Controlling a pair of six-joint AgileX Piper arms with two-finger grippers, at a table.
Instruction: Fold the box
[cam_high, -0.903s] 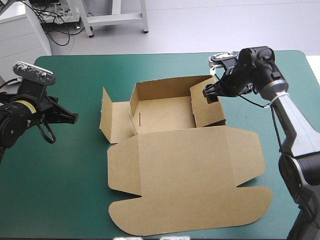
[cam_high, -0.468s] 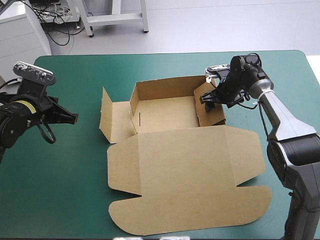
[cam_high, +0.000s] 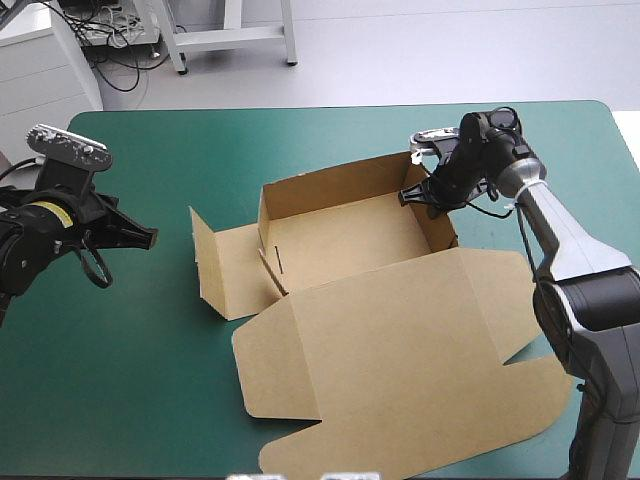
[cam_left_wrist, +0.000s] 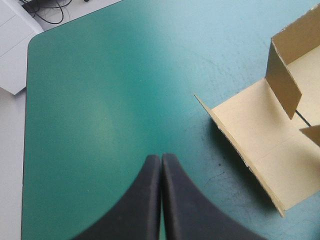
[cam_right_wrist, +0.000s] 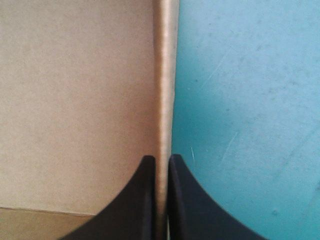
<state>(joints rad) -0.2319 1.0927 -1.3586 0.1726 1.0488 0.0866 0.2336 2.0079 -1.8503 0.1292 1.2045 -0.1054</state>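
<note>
The brown box lies mid-table as a half-raised tray, its back and right walls up and its big lid flat toward the near edge. My right gripper is at the top of the right wall, shut on the box. In the right wrist view the wall's edge runs up between the black fingertips. My left gripper hovers shut over the bare teal-green cover, left of the box. In the left wrist view its tips meet in an arch, and the box's left flap lies ahead of them.
The left side flap stands partly raised beside the tray. Bare teal-green cover stretches along the left and near left of the table. The lid's rounded flap reaches the near edge.
My right gripper closed on the top of the right wall. The whole box has turned and slid, its right end toward the far right; the lid now reaches the near edge. The left arm stayed still.
</note>
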